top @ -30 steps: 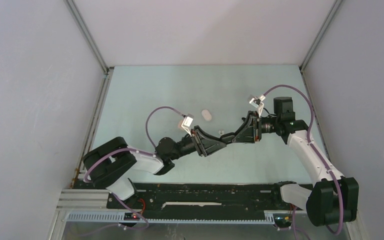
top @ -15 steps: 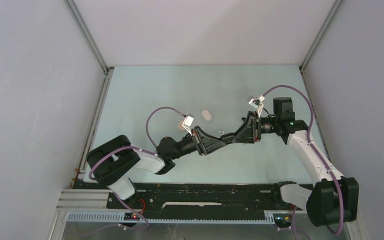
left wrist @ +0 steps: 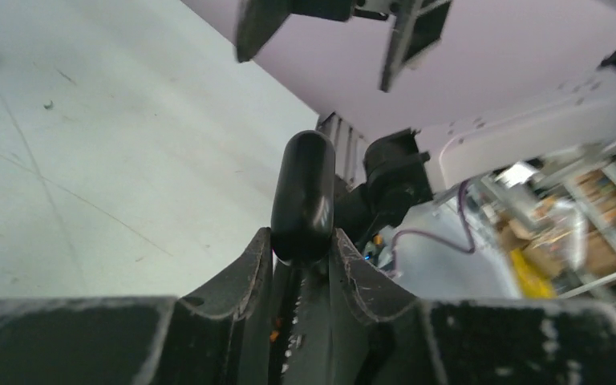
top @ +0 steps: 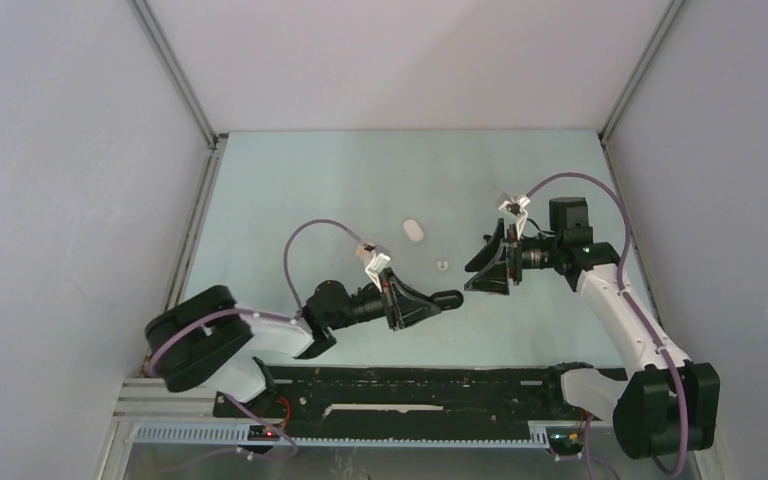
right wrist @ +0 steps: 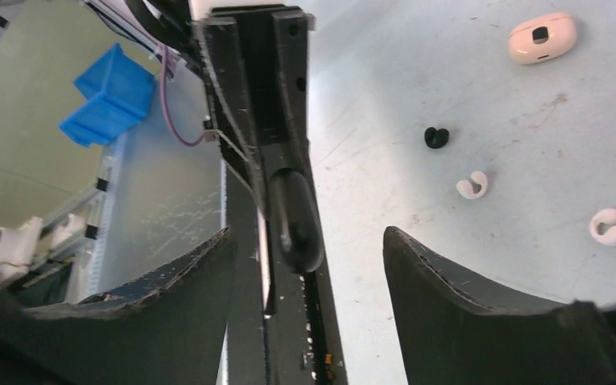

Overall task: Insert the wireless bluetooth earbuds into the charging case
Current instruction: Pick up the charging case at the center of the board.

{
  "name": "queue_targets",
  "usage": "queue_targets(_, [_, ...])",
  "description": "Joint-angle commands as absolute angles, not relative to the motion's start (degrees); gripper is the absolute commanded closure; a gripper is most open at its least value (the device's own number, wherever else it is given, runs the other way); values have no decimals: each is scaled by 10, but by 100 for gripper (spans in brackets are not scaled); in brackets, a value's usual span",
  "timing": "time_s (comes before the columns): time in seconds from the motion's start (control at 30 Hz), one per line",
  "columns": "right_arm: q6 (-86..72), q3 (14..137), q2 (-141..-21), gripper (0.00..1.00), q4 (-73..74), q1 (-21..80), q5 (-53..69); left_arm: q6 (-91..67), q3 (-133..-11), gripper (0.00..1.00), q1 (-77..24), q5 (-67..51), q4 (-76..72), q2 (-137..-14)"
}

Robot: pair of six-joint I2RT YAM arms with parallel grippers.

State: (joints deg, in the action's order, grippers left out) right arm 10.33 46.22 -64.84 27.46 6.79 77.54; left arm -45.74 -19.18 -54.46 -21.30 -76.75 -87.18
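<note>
- Pale green table, grey walls round it, with some clutter beyond. Tools?
- Left gripper is clamped on a black case. It pinches only the lower end, so the case sticks out past the fingertips, up off the table. Right gripper is spread wide and empty. It faces the case end-on, close but not touching.
- Case lid open or closed?
- Can't tell, it's edge-on in both wrist views. My guess is closed.
- Buds?
- All on the table, none in a case. Black earbud is nearest, with a white earbud just beside it. A second white earbud is further out. Pale case sits beyond them, well apart.
- Risks?
- Main one is the hold. It's on a rounded, glossy shell near one end, so a push from the right fingers could swivel the case or squirt it out. The right jaws are also close enough that a misaimed close would clip the left fingers instead of the lid. Prying the lid against that small a pinch could drop the case. Further on, the buds are tiny and curved, so they're easy to flick away. The black one probably belongs to the black case, and grabbing a white one would be a mismatch.
</note>
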Motion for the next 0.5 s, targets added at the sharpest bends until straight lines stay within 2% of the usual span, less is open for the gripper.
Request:
queue_targets(0.0, [204, 463, -615, 31, 322, 90, 726, -215, -207, 100, -586, -188, -525, -744])
queue_targets(0.07, [260, 464, -604, 34, 348, 127, 666, -98, -229, 97, -625, -140, -393, -704])
queue_targets(0.13, [306, 463, -597, 38, 370, 168, 602, -39, -235, 97, -644, -117, -340, -689])
queue_targets(0.47, [398, 471, -604, 62, 431, 230, 575, -7, -209, 100, -650, -101, -381, -690])
